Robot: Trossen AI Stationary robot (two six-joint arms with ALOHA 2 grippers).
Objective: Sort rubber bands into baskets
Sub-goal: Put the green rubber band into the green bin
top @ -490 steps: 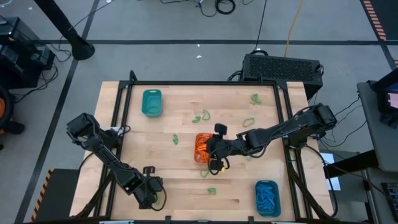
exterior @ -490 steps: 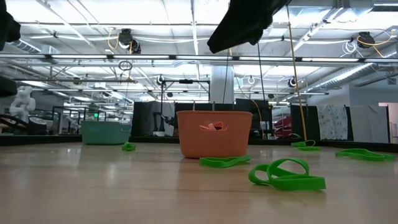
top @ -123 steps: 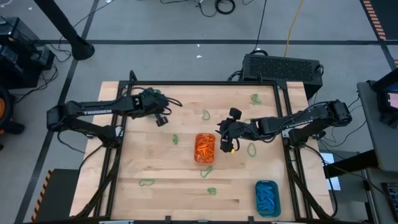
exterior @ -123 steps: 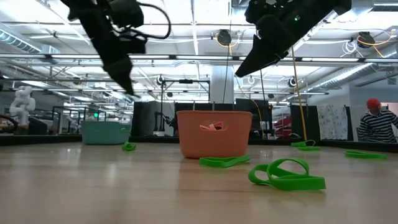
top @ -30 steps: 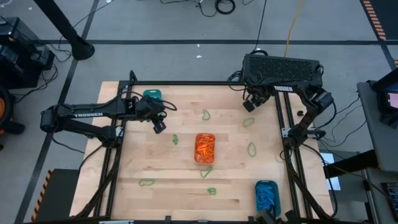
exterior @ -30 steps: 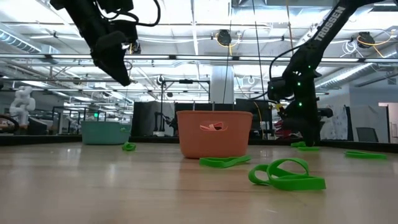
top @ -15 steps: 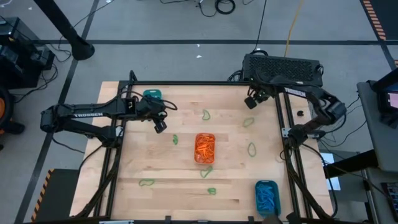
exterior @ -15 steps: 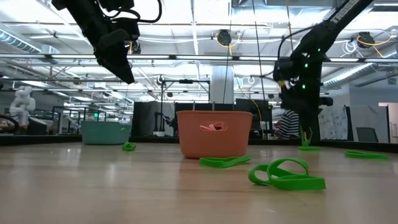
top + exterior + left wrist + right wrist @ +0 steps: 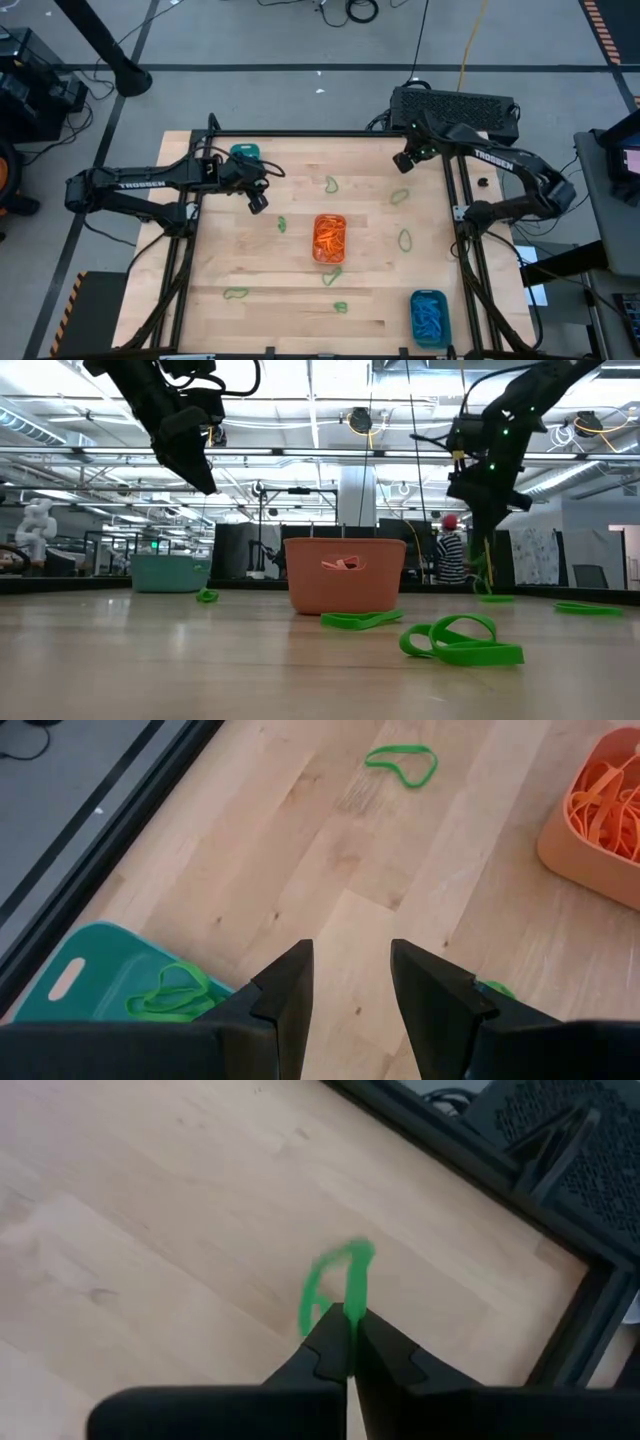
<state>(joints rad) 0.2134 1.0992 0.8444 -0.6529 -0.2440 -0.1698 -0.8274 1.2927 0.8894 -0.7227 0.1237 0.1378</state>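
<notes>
Starting at the worktop's (image 9: 200, 240) left side, I have the left gripper (image 9: 258, 203) hanging above bare wood a little in from the far-left corner, its jaws parted and nothing between them. The teal basket (image 9: 243, 152) sits right against the far edge near that corner, mostly under my left arm; in the left wrist view it (image 9: 70, 982) holds a green band (image 9: 168, 993). A small green band (image 9: 282, 225) lies just beside the gripper toward the middle, and another green loop (image 9: 235, 293) lies well apart near the front-left, with plain open wood all around it.

In the centre stands the orange basket (image 9: 330, 238), full of orange bands (image 9: 329, 235). A green band (image 9: 331, 276) lies just at its front side, one more (image 9: 340, 307) nearer the front edge, and one (image 9: 330, 184) toward the far edge. Between these there is free board on every side of the basket.

To the right, two green loops (image 9: 400, 196) and (image 9: 405, 239) lie on open wood. The right gripper (image 9: 405, 163) is up at the far-right corner, close to the black frame rail, pinched tight on a green rubber band (image 9: 345, 1285) that it has clear of the wood. Room is tight there against the rail. The blue-filled basket (image 9: 430, 318) sits at the front-right corner, hard by the front edge, with blue bands (image 9: 429, 316) inside.
</notes>
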